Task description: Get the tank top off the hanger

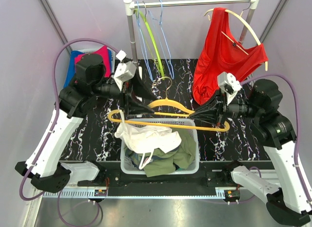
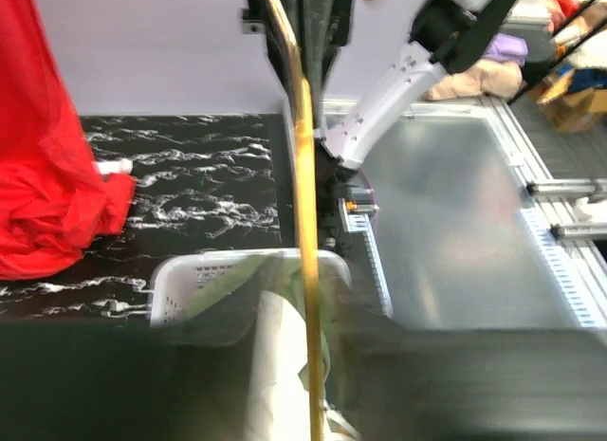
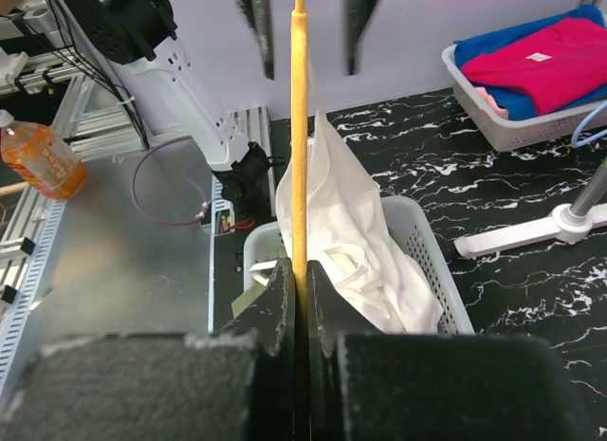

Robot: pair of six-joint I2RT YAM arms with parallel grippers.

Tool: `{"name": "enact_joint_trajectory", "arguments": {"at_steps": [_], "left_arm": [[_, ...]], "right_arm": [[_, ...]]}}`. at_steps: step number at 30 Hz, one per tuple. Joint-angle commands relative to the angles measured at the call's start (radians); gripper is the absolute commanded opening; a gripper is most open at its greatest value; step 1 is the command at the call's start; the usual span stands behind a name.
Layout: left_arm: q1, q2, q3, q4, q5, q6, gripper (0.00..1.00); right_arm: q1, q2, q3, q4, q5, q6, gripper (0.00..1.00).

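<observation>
A yellow wooden hanger (image 1: 161, 123) hangs level above a white laundry basket (image 1: 194, 139). My right gripper (image 1: 196, 114) is shut on its right half; in the right wrist view the hanger's bar (image 3: 299, 128) is pinched between the pads of the right gripper (image 3: 299, 280). The white tank top (image 1: 141, 136) droops from the hanger's left end into the basket (image 3: 446, 303). My left gripper (image 1: 145, 109) sits at that left part, open. In the left wrist view the left gripper (image 2: 303, 365) straddles the bar (image 2: 302, 175) and the tank top (image 2: 275, 365).
A clothes rail (image 1: 190, 1) at the back carries blue and green empty hangers (image 1: 156, 41) and a red garment (image 1: 222, 56) on a wooden hanger. A bin of folded blue and pink clothes (image 1: 80, 58) stands back left. Green clothes (image 1: 165, 163) fill the basket.
</observation>
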Motion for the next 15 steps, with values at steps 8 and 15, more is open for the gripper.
{"name": "enact_joint_trajectory", "arguments": {"at_steps": [8, 15], "left_arm": [[0.013, -0.129, 0.106, -0.222, -0.321, 0.345, 0.99], [0.049, -0.325, -0.078, -0.268, -0.427, 0.400, 0.99]], "right_arm": [[0.004, -0.150, 0.044, -0.220, 0.175, -0.043, 0.00], [0.004, -0.201, 0.044, -0.315, 0.239, -0.064, 0.00]]}}
